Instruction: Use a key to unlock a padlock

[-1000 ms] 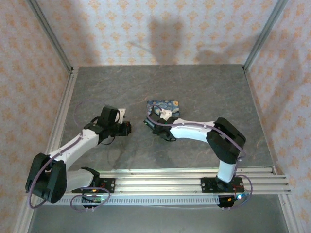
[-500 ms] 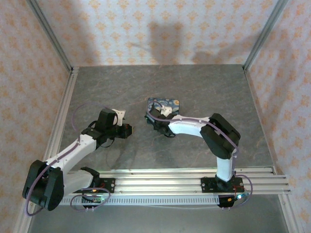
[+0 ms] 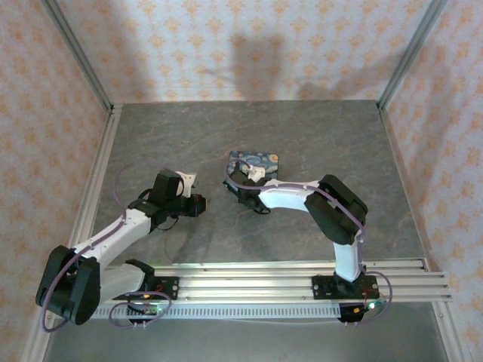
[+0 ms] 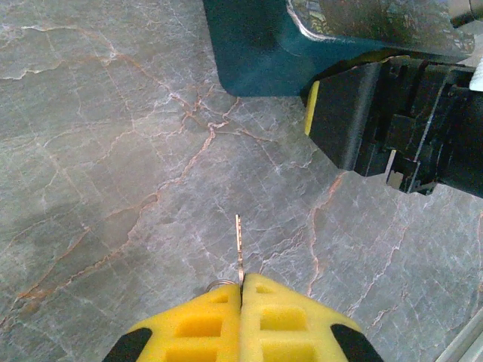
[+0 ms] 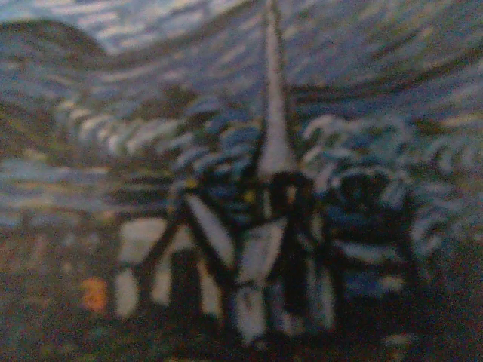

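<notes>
yellow pads of the left gripper pressed together, pinching the key, blade poking out over the table; right gripper hard by the blue box, its jaws i cannot tell; key's in hand, i'd say; reaching the padlock, inserting, turning all left

The grey, veined stone counter carries a blue box painted with swirls near its middle, and aluminium rails along the near edge.
</notes>
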You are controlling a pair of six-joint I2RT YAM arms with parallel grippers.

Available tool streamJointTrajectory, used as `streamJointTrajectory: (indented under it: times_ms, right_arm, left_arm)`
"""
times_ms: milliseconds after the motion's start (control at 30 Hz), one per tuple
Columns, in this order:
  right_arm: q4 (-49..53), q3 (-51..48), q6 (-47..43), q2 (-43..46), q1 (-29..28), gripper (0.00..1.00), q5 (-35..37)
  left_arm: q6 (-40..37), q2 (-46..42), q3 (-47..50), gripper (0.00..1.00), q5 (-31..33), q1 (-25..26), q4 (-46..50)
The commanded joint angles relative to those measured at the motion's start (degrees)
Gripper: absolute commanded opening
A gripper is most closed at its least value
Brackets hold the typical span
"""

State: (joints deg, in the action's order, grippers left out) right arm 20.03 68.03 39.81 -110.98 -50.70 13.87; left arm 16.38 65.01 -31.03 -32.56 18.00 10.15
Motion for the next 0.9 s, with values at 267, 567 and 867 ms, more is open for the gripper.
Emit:
streamJointTrajectory:
  times_ms: [267,567,867]
  right_arm:
    - [-0.27,3.17,2.74,-1.72,-2.39,0.48,8.02]
    - [2.07,5.8,3.05,-3.99,-2.4,0.45,8.11]
    - [1.87,4.83,3.87,-4.05,-1.14,0.44,6.73]
  left_arm:
    - [-0.32,-3.06,1.91,0.0,-0.66,0.55,-1.1]
    - [-0.26,-4.27,2.55,0.0,-0.75,0.72,-0.89]
    - [-0.21,-5.33,3.16,0.0,-0.49,0.81,-0.64]
